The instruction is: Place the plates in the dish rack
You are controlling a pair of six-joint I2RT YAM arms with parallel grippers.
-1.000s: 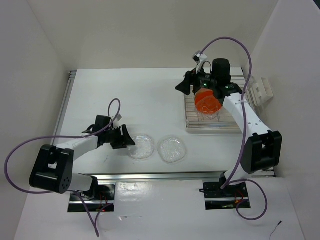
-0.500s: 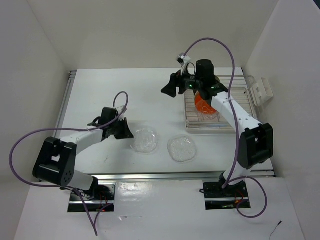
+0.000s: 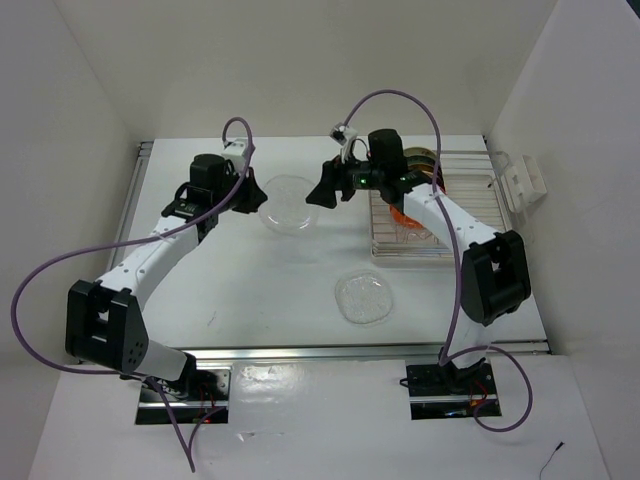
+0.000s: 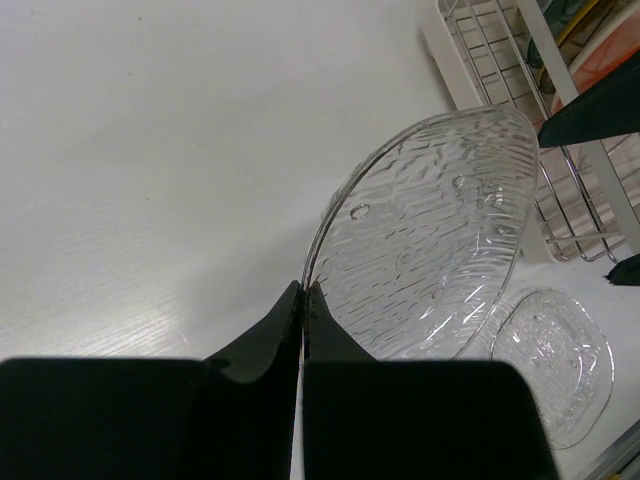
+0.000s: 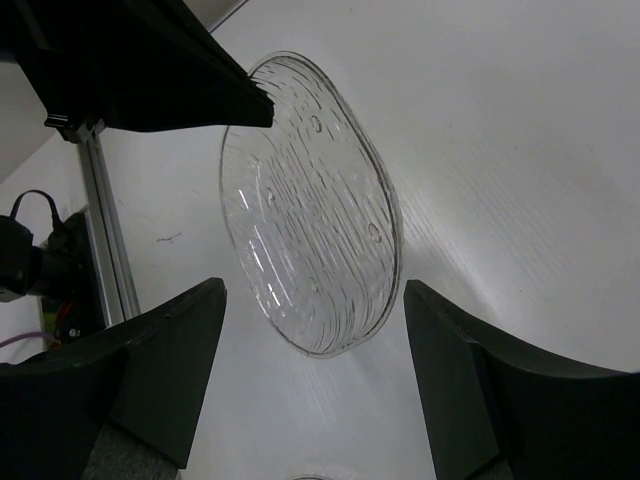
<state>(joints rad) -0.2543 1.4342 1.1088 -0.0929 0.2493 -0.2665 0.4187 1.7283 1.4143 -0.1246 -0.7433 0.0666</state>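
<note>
Holding: left hand (image 4: 303,290) clamped on clear round glass plate (image 4: 430,240) rim
Right hand (image 5: 312,290): spread wide, empty
Handover: centre free rim inside it, then close

We see a flat white tabletop (image 3: 260,290) edged left by a silver aluminium rail (image 3: 128,205) — right, a white plastic bracket (image 3: 522,180).

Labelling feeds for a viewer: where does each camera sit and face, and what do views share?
Top external: high behind the robot, looking down; both arms, dish rack show.
Left wrist: along the shut left gripper, pinching a clear plate.
Right wrist: through the open right gripper at that plate.
All three share that plate.
</note>
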